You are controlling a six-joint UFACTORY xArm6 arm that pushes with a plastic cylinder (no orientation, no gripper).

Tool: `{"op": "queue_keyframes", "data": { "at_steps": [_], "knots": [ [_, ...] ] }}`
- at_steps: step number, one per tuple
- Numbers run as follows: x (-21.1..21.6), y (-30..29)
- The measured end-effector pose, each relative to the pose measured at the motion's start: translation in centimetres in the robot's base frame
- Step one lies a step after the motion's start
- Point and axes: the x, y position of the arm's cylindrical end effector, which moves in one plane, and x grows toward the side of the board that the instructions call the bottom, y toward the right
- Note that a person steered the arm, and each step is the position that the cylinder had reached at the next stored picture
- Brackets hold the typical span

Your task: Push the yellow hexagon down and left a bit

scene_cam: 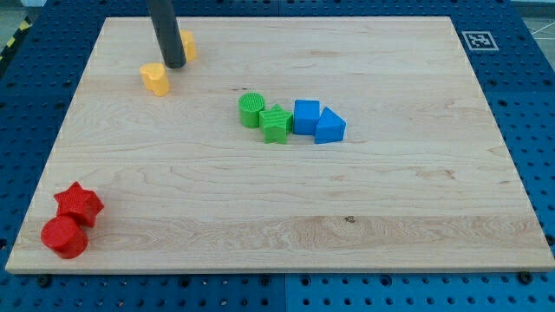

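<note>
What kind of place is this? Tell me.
Probably a robotics lab bench: a wooden board on a blue perforated table, a fiducial marker, and my tip among small blocks.

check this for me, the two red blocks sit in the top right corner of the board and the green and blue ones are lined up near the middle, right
Not quite. The camera view shows the red star and red cylinder in the board's bottom left corner, not the top right. The rest holds: the green cylinder, green star, blue cube and blue triangle line up near the middle.
</note>
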Motion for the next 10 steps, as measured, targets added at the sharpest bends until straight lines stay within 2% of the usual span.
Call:
{"op": "queue_keyframes", "data": {
  "at_steps": [1, 2, 4, 7, 8, 9, 10],
  "knots": [
    [1.1, 1.6],
    [0.9, 6.1],
    [-5.5, 6.0],
    [-5.8, -1.0],
    [-6.3, -1.0],
    [-6.3, 2.8],
    [-4.2, 3.9]
  ]
}}
